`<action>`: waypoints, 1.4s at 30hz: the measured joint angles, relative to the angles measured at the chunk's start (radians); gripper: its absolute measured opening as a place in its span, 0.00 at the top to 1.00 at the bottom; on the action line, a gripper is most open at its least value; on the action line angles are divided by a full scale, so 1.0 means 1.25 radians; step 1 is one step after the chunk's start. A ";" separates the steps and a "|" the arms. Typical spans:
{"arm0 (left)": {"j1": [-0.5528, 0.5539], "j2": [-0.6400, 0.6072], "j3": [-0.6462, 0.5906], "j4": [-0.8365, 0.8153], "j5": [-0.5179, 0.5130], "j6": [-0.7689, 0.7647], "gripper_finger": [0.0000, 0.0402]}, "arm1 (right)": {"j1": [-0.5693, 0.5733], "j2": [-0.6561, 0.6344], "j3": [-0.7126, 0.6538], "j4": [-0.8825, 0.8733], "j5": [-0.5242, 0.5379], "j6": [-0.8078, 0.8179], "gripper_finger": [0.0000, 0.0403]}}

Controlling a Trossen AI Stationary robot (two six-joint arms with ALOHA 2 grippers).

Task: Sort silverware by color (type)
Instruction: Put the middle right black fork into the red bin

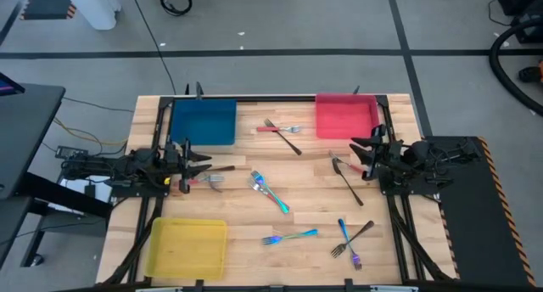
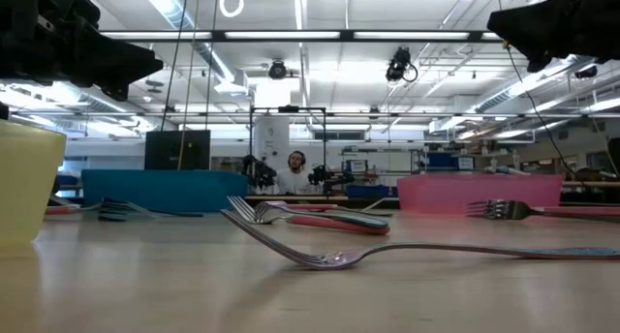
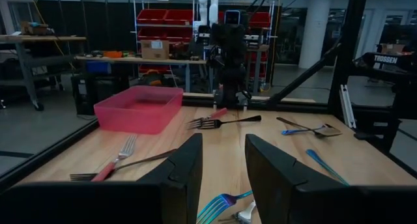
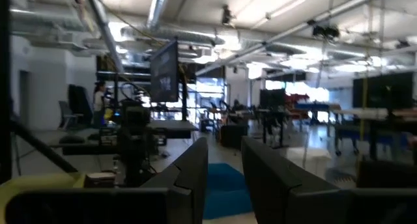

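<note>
Overhead, the left gripper (image 1: 204,164) and right gripper (image 1: 356,148) hover with fingers parted and empty; the silverware (image 1: 270,191) lies scattered on the table (image 1: 254,220) between them. In the left wrist view, forks (image 3: 225,122) lie ahead of the gripper.

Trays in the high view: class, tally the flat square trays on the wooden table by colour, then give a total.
Flat blue square tray: 1
Flat red square tray: 1
Flat yellow square tray: 1
Total: 3
</note>
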 joint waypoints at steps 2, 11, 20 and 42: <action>0.000 0.000 0.000 0.000 0.000 0.001 0.71 | 0.000 0.000 0.000 0.005 0.017 0.002 0.75; 0.000 0.000 0.000 -0.001 0.000 0.003 0.71 | 0.009 0.026 0.061 -0.017 0.021 0.033 0.75; 0.000 0.000 0.000 -0.002 0.000 0.010 0.71 | 0.046 0.193 0.225 -0.195 0.029 0.138 0.75; 0.000 0.000 0.000 0.003 -0.001 -0.003 0.71 | 0.044 0.616 0.514 -1.099 -0.095 1.015 0.75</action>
